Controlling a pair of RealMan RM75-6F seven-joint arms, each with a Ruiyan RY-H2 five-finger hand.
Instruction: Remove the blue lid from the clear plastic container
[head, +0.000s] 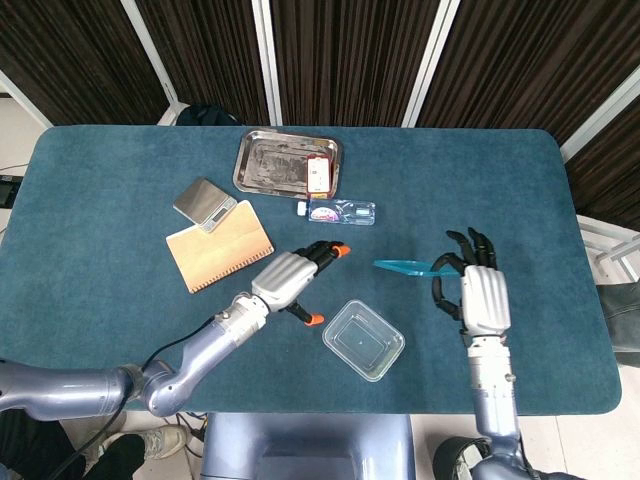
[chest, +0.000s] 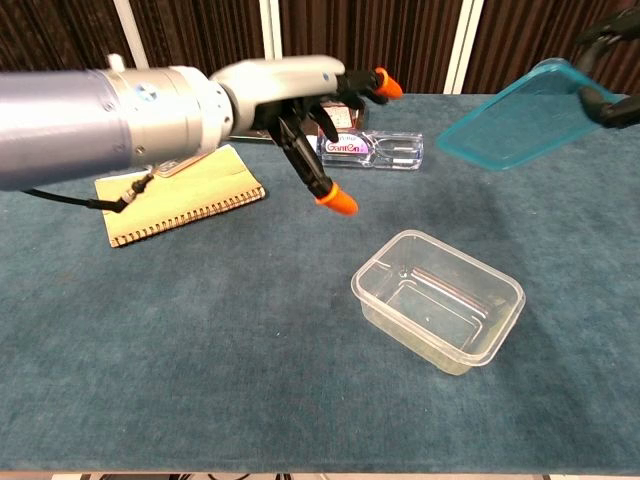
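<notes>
Risk: blue lid (chest: 522, 116) is pinched only at its right edge by right hand (head: 482, 300) fingers, tilted mid-air at upper right of chest view, so it could slip and drop. Clear container (chest: 438, 299) sits open on table (head: 120, 200), center-right. Left hand (head: 288, 279) hovers left of it, fingers spread, holding nothing.

We see the right hand (head: 482, 300) pinching the blue lid (head: 405, 267) edge-on, clear of the container (head: 364, 340) standing open on the surface (head: 120, 180). Our left hand (head: 290, 280) hovers just left of it, holding nothing. Beyond lie a notebook (head: 219, 246), scale (head: 204, 203), tray (head: 275, 162) and bottle (head: 340, 212).
</notes>
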